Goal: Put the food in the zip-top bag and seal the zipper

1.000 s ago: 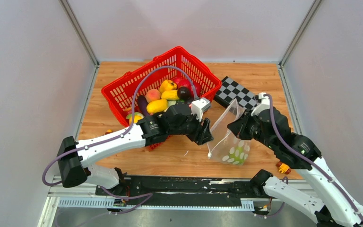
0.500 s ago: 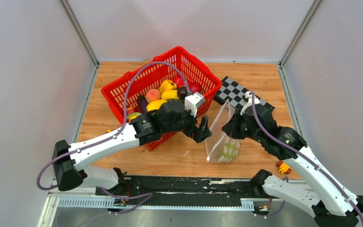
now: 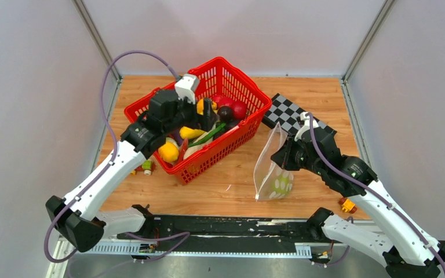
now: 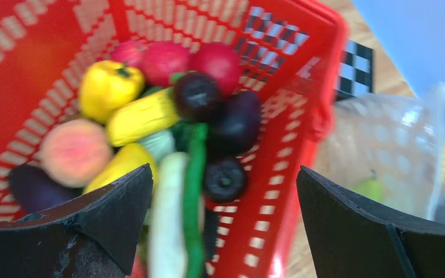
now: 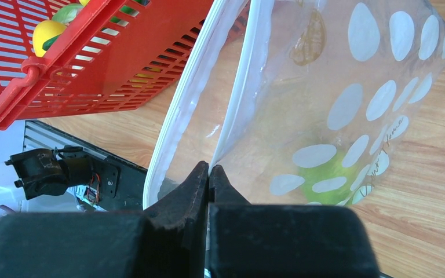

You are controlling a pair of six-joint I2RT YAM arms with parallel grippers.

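Wooden table [image 3: 226, 191]: right gripper [image 5: 208, 174] pinches zip-top bag [image 5: 336, 69], green food [image 5: 324, 174] blurred inside; left gripper [image 4: 223, 174], jaws spread over basket [image 4: 324, 87], clear only in wrist view

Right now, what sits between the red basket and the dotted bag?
Only bare wooden tabletop, in the top view; basket and bag stand apart.

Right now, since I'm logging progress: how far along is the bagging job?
Done: one green piece lies in the zip-top bag. In hand: the right jaws are shut on the bag's mouth edge, holding it up; the left jaws hang open and empty over the red basket. Left: the rest of the food in the basket, then the zipper, which gapes open.
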